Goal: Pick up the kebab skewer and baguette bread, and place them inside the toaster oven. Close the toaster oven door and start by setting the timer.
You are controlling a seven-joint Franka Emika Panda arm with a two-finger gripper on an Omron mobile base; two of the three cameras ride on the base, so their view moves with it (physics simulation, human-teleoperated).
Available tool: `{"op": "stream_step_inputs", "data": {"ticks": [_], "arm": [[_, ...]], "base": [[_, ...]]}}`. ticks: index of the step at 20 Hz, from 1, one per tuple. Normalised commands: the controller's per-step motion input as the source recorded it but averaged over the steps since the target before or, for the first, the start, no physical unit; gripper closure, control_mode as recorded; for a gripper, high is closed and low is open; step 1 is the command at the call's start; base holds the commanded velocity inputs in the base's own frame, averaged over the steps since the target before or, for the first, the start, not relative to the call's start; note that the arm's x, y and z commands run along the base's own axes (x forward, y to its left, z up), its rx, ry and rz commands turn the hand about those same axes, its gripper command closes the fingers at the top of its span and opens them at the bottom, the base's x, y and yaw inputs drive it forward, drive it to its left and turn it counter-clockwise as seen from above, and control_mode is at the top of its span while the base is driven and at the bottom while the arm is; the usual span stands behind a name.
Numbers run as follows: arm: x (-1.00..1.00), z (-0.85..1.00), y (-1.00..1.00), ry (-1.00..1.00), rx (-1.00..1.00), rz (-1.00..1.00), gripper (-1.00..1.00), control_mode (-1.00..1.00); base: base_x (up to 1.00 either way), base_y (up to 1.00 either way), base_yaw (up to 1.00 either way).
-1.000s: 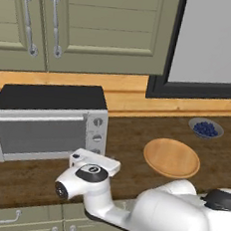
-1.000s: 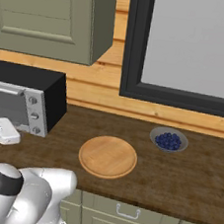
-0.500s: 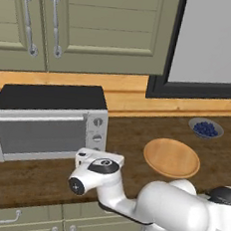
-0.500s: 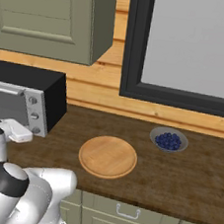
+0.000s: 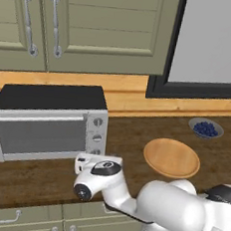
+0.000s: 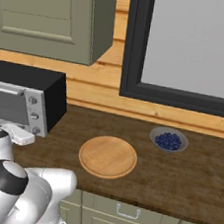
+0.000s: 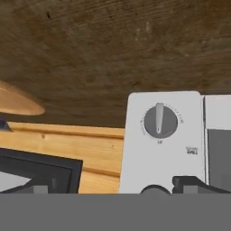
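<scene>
Your gripper (image 5: 83, 163) is wide open and holds nothing. The oven (image 5: 49, 121) is shut, right ahead. Its knob (image 7: 160, 120) sits straight in front, close by.

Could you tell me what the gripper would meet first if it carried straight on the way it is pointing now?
Most likely the toaster oven knob panel: in the hand view a knob sits almost dead ahead of the gripper, whose jaws stand open. How far off it is cannot be judged.
</scene>
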Motion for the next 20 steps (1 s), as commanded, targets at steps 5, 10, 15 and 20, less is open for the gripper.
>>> {"op": "stream_step_inputs", "data": {"ticks": [5, 10, 15, 20], "arm": [[0.22, -0.16, 0.02, 0.00, 0.00, 0.05, -1.00, -1.00], [0.11, -0.27, 0.04, 0.00, 0.01, 0.03, -1.00, -1.00], [0.05, -0.19, 0.08, 0.00, 0.04, 0.03, -1.00, -1.00], [0.08, -0.15, 0.04, 0.00, 0.03, 0.02, -1.00, -1.00]], "base": [[0.00, 0.00, 0.00], [0.00, 0.00, 0.00], [0.00, 0.00, 0.00], [0.00, 0.00, 0.00]]}}
